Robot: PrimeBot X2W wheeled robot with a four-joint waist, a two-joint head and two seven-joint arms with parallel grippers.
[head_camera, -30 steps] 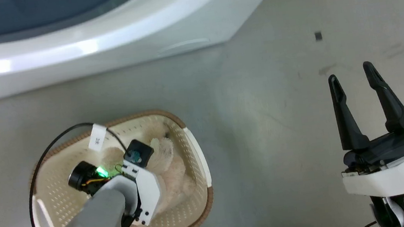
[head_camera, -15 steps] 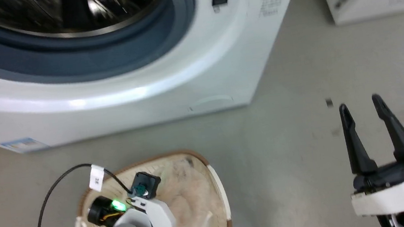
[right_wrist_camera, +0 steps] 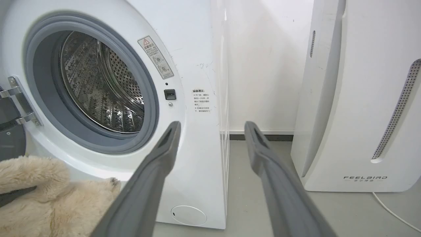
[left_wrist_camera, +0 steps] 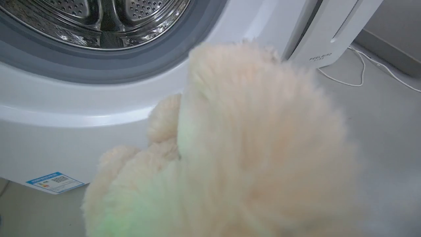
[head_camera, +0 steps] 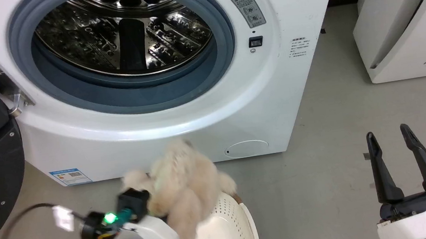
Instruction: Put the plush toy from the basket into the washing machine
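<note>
The plush toy (head_camera: 186, 183) is clamped in the left gripper (head_camera: 162, 207), whose fingers are buried in the fur, and is held over the basket (head_camera: 234, 222) lying just beneath that claw. The washing machine (head_camera: 286, 86) stands ahead of the claw, with its open drum (head_camera: 125, 33) above and beyond the toy. The right gripper (head_camera: 387, 131) is held empty, fingers apart, well off to the toy's right.

One plush toy (head_camera: 182, 180), one basket (head_camera: 234, 222), one washing machine (head_camera: 275, 99)
</note>
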